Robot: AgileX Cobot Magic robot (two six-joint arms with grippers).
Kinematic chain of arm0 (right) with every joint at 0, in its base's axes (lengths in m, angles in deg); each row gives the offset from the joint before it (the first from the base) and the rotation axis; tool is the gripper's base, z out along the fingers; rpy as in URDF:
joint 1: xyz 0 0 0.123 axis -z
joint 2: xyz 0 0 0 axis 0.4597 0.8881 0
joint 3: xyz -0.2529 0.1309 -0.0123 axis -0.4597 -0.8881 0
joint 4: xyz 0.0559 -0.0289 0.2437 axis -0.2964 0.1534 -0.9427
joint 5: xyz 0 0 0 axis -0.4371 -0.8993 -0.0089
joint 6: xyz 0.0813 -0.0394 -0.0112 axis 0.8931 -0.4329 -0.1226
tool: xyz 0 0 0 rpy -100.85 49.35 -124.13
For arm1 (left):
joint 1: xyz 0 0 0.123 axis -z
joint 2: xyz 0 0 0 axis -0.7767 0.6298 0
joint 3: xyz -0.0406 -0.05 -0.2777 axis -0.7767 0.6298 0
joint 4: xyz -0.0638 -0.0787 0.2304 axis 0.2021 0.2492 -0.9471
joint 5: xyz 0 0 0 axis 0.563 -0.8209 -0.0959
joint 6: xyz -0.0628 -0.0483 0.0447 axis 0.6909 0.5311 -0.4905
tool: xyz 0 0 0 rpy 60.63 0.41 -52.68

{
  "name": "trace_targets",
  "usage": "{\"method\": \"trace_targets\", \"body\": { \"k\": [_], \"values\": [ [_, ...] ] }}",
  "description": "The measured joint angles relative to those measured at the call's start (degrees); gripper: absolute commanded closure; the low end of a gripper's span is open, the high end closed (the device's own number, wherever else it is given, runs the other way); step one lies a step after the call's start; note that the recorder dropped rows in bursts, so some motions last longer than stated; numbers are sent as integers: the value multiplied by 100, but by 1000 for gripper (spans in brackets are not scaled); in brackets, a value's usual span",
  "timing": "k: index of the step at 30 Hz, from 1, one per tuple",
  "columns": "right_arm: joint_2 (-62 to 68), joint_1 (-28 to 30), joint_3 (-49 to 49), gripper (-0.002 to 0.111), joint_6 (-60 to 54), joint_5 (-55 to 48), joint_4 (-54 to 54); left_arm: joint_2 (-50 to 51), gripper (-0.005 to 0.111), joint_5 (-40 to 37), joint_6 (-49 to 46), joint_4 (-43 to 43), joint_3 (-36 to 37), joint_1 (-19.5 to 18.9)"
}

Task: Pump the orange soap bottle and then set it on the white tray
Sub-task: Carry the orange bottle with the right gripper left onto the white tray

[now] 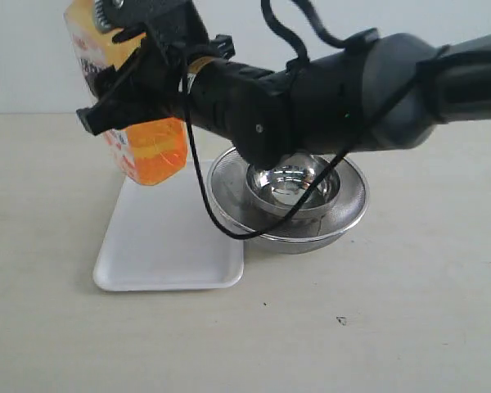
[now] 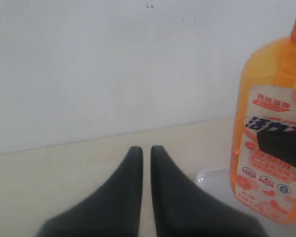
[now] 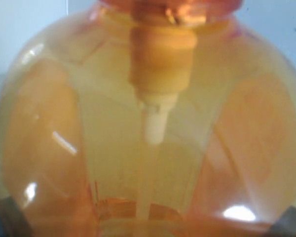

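Observation:
The orange soap bottle (image 1: pixel 147 151) hangs tilted over the far end of the white tray (image 1: pixel 168 246). My right gripper (image 1: pixel 124 86) reaches across from the right and is shut on it. Its pump head is cut off at the top of the exterior view. In the right wrist view the translucent bottle (image 3: pixel 148 123) fills the picture, with dark fingertips (image 3: pixel 7 215) at its sides. The left wrist view has the bottle (image 2: pixel 269 123) at one side above a tray corner (image 2: pixel 212 178). My left gripper (image 2: pixel 146 150) is shut, holds nothing and stays apart from the bottle.
A round steel bowl (image 1: pixel 290 188) sits nested inside a wider steel mesh bowl (image 1: pixel 348 217), right beside the tray's right edge and under my right arm. A black cable loops down over the bowls. A pale wall runs behind the beige table.

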Motion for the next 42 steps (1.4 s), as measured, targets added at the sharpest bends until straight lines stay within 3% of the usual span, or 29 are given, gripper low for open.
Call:
{"method": "trace_targets", "body": {
  "k": [5, 9, 21, 24, 28, 31, 37, 42],
  "values": [
    [544, -229, 342, 108, -1652, -115, -2145, 0, 102, 0, -54, 184, 236, 0],
    [766, -240, 400, 108, -2086, 166, -3009, 0, 102, 56, -232, 570, 272, 0],
    [1115, -240, 403, 107, -2272, 156, -3302, 0, 102, 296, -345, 714, 511, 0],
    [1115, -240, 403, 91, -2272, -39, -3302, 0, 102, 389, -356, 714, 511, 0],
    [1115, -240, 403, 55, -2272, -151, -3302, 0, 102, 437, -356, 714, 511, 0],
    [1115, -240, 403, 39, -2280, -151, -3302, 0, 102, 437, -356, 714, 511, 0],
    [1090, -240, 465, 25, -2280, 44, -3252, 0, 102, 445, -356, 714, 511, 0],
    [1070, -240, 465, 24, -2280, 83, -3252, 0, 102, 445, -356, 714, 511, 0]
  ]
}}
